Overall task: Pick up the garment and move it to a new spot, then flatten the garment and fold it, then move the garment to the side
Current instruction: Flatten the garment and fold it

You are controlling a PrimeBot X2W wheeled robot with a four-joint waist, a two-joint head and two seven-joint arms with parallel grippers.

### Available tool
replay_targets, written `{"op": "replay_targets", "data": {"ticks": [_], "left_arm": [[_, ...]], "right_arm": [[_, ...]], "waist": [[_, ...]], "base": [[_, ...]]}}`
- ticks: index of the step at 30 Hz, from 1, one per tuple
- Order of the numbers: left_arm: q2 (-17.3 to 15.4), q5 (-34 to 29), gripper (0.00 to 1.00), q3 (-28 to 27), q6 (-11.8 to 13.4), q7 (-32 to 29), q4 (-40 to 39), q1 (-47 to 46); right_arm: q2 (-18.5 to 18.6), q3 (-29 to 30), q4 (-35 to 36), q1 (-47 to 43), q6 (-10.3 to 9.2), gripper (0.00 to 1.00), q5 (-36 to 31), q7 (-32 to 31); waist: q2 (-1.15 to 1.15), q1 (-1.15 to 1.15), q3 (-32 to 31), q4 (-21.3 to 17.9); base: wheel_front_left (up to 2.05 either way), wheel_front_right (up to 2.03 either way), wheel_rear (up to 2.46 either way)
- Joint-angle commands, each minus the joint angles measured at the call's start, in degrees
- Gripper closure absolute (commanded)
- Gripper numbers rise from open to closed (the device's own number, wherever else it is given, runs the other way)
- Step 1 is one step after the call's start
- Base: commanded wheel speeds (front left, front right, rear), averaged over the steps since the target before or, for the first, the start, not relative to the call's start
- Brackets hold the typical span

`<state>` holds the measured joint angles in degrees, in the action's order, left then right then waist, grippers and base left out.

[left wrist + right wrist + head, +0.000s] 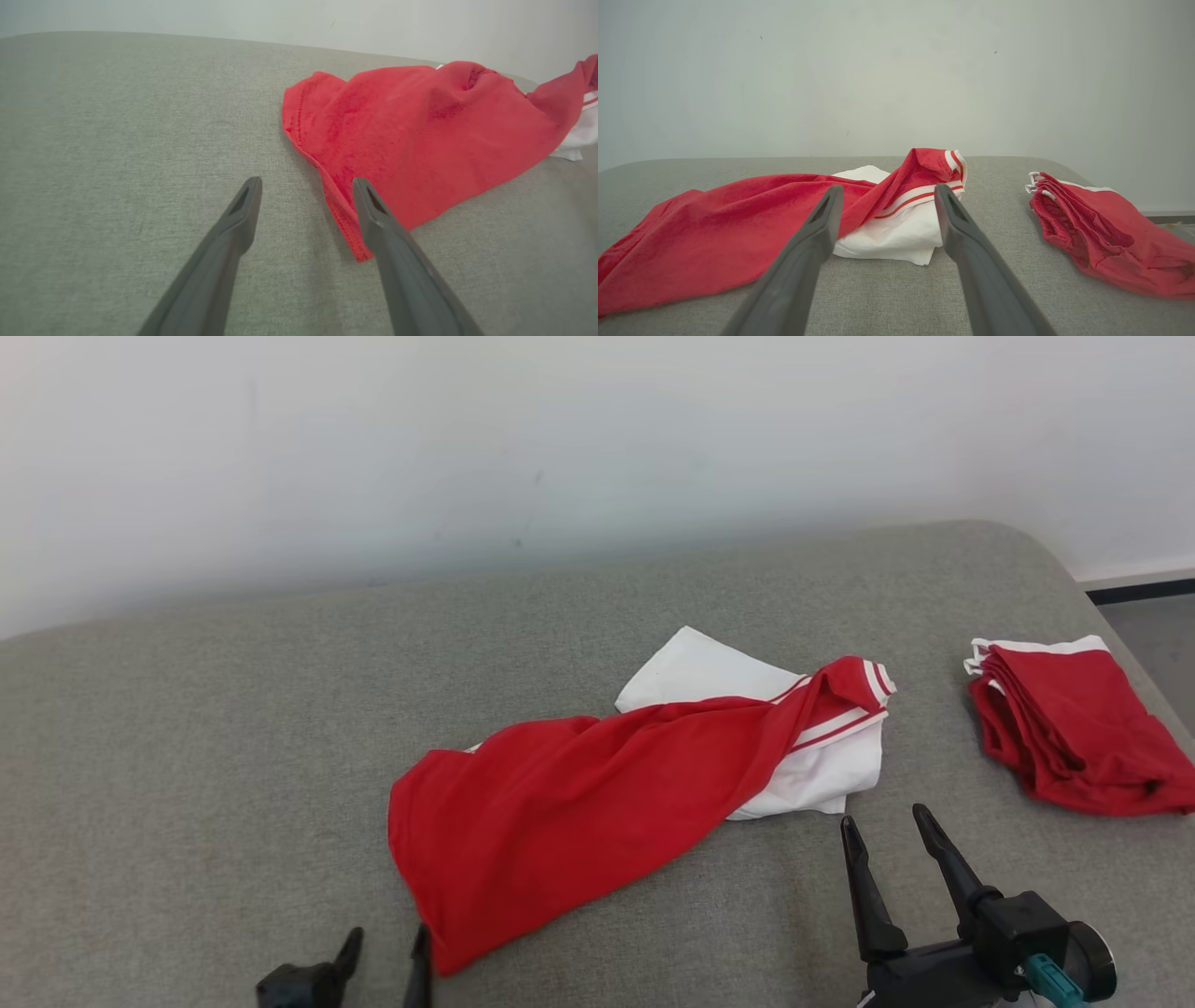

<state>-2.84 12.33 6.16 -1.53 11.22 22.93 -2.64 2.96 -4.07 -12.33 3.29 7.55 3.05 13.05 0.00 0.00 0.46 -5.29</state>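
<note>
- A plain indoor room; whether home or lab, I cannot tell.
- A grey cloth-covered cushion (187, 756) with a rounded corner, like a bed or sofa, spreads under and ahead of the jaws.
- A bare white wall (560, 448) rises beyond it.
- Past the right jaws, a dark skirting strip (1139, 590) meets grey floor (1162, 635).

The left gripper (387, 941) is cut off by the head view's bottom edge, with just the tips and a bit of its body showing. The right gripper (884, 817) loses its base to the same edge. The garment (560, 803) has its white part partly buried under the red cloth, so its shape cannot be told. The folded red clothes (1074, 728) run off the right edge. In the left wrist view a finger (397, 247) covers a stretch of the garment's hem
</note>
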Motion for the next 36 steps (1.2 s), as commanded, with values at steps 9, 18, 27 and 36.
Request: {"op": "replay_targets", "data": {"ticks": [9,18,27,36], "left_arm": [[-0.1,3.9,0.00,5.6,4.5,-6.2,7.0,-5.8],[-0.9,2.1,0.20,6.9,10.5,-9.1,10.9,-6.8],[-1.2,3.3,1.00,6.8,11.1,-8.9,10.9,-5.8],[-0.4,15.2,1.00,1.9,4.1,-1.4,1.8,-8.2]], "right_arm": [[-0.1,-0.7,0.3,-0.6,-0.15,0.00,2.2,0.0],[-0.1,-1.2,-0.3,-0.8,-0.15,0.00,2.5,0.3],[-0.1,-1.6,-0.7,-0.9,-0.15,0.00,2.9,0.4],[-0.1,-1.2,-0.7,-1.1,-0.15,0.00,2.9,0.3]], "waist": [[0.00,0.00,1.8,-2.3],[0.00,0.00,1.4,-3.2],[0.00,0.00,0.8,-3.1],[0.00,0.00,0.5,-2.8]], "base": [[0.00,0.00,0.00],[0.00,0.00,0.00],[0.00,0.00,0.00],[0.00,0.00,0.00]]}}
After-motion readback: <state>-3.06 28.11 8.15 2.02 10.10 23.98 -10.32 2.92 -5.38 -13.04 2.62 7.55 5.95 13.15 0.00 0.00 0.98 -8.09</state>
